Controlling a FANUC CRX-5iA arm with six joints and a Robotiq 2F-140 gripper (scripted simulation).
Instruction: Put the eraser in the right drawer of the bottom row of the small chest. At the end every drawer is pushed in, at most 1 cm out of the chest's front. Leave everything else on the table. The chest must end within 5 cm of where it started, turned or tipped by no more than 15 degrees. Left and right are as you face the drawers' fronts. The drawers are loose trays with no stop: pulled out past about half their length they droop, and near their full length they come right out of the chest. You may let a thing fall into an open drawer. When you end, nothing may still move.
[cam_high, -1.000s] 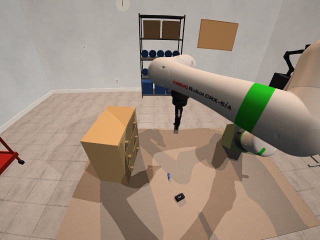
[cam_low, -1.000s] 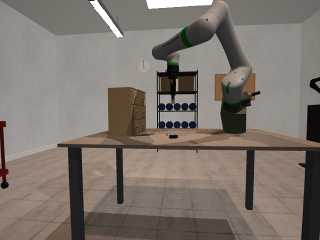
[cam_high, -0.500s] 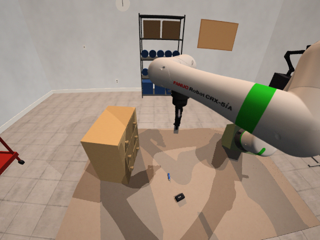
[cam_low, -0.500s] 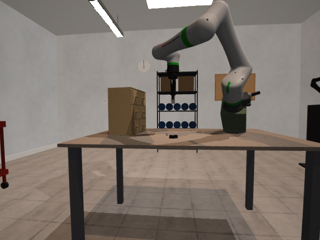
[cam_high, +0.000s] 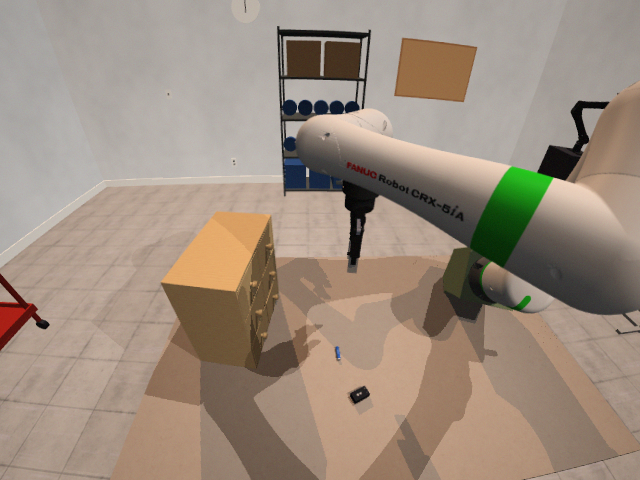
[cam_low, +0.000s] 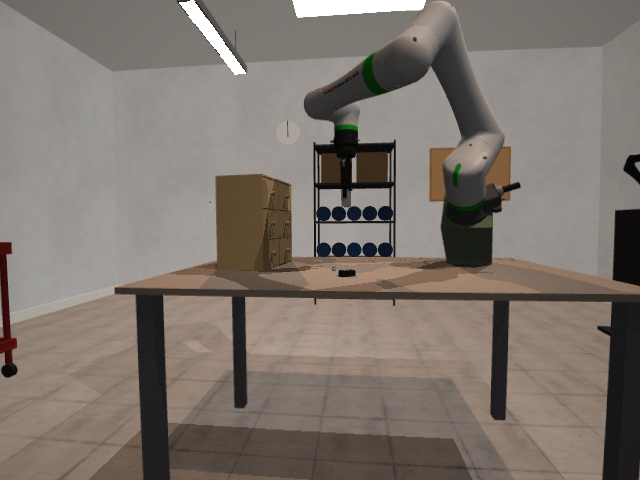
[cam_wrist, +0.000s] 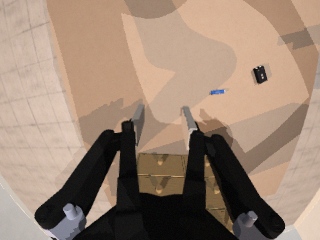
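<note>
The small wooden chest (cam_high: 217, 268) (cam_low: 240, 222) (cam_wrist: 160, 167) stands at the table's left, and all its drawer fronts look pushed in. A small black block (cam_high: 359, 395) (cam_low: 346, 272) (cam_wrist: 260, 74), which looks like the eraser, lies on the table in front of the chest. A small blue stick (cam_high: 337, 353) (cam_low: 333, 268) (cam_wrist: 218, 91) lies between the block and the chest. My gripper (cam_high: 352, 266) (cam_low: 345, 201) (cam_wrist: 163, 113) hangs high above the table, to the side of the drawer fronts at about the chest's top height. It points down, its fingers are partly open and nothing is between them.
The arm's green base (cam_high: 457, 279) (cam_low: 467, 242) stands on the table (cam_high: 465, 413) (cam_low: 465, 289) at the far right. A black shelf rack (cam_high: 323, 67) (cam_low: 354, 227) stands on the floor behind the table. A red cart (cam_high: 15, 310) is at the left.
</note>
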